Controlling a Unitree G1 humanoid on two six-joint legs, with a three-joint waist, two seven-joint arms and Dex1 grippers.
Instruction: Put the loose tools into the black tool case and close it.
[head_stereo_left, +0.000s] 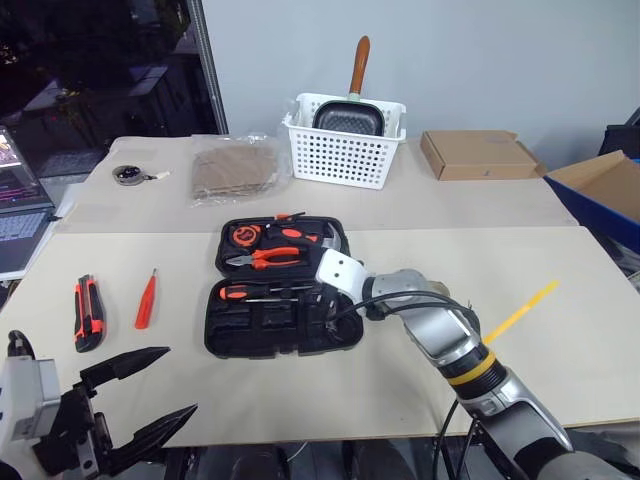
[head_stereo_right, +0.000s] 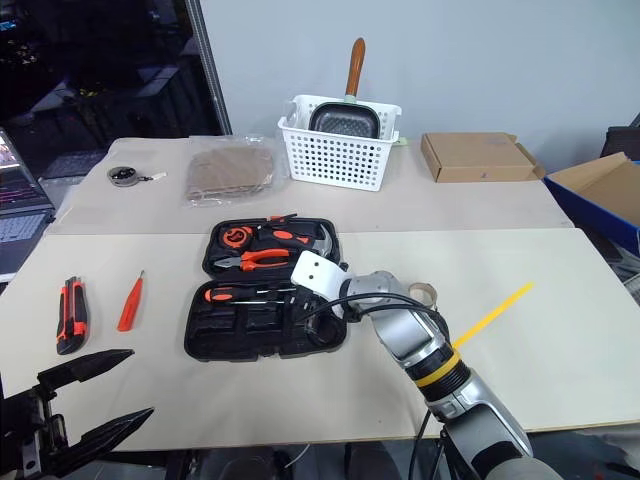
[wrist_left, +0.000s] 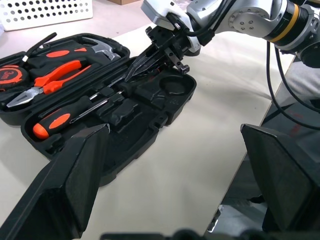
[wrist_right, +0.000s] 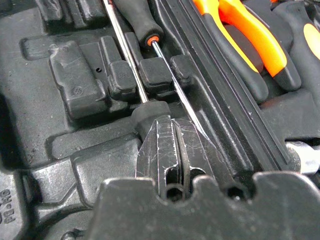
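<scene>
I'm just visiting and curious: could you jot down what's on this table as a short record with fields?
case: open, flat on the table
in case: two screwdrivers, pliers, hammer
outside case: knife and orange tool, to its left; tape ring, to its right
left pincer: open, empty, near table edge
right pincer: shut, tips at the screwdriver shafts inside the case
far side: white basket, cardboard box
</scene>
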